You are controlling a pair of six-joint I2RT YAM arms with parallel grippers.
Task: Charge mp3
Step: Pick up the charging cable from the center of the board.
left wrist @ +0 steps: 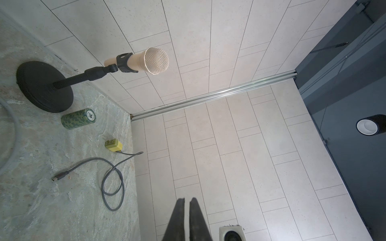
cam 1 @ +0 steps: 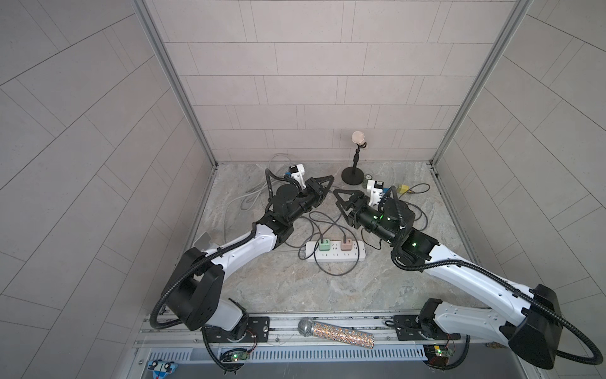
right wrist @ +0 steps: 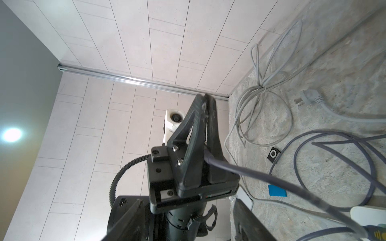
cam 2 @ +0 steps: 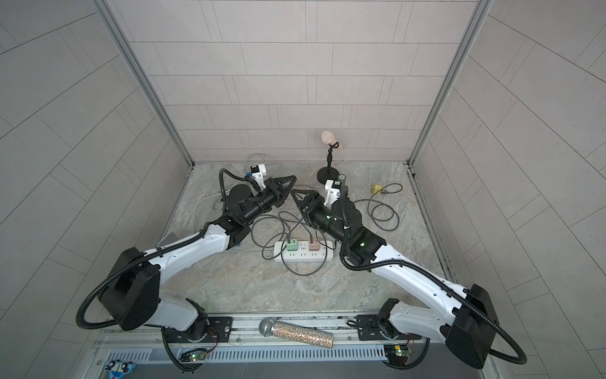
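Observation:
The mp3 (right wrist: 273, 154), a small black square player with a round button, lies on the stone table and shows only in the right wrist view, with a dark cable running close beside it. My left gripper (cam 1: 329, 179) (cam 2: 292, 179) (left wrist: 187, 199) is raised above the table and shut on a dark grey charging cable (right wrist: 240, 170), whose plug end is hidden between the fingers. My right gripper (cam 1: 336, 198) (cam 2: 294, 197) (right wrist: 188, 200) faces it tip to tip, open and holding nothing. That cable trails back toward the white power strip (cam 1: 334, 254) (cam 2: 305, 252).
A green charger (cam 1: 324, 244) and a pink charger (cam 1: 346, 244) sit in the strip. A microphone stand (cam 1: 352, 175), a camouflage cylinder (left wrist: 78, 120) and a yellow charger (cam 1: 402, 188) stand at the back. Light grey cords (right wrist: 261, 87) lie behind the left arm. A glitter microphone (cam 1: 334, 333) rests on the front rail.

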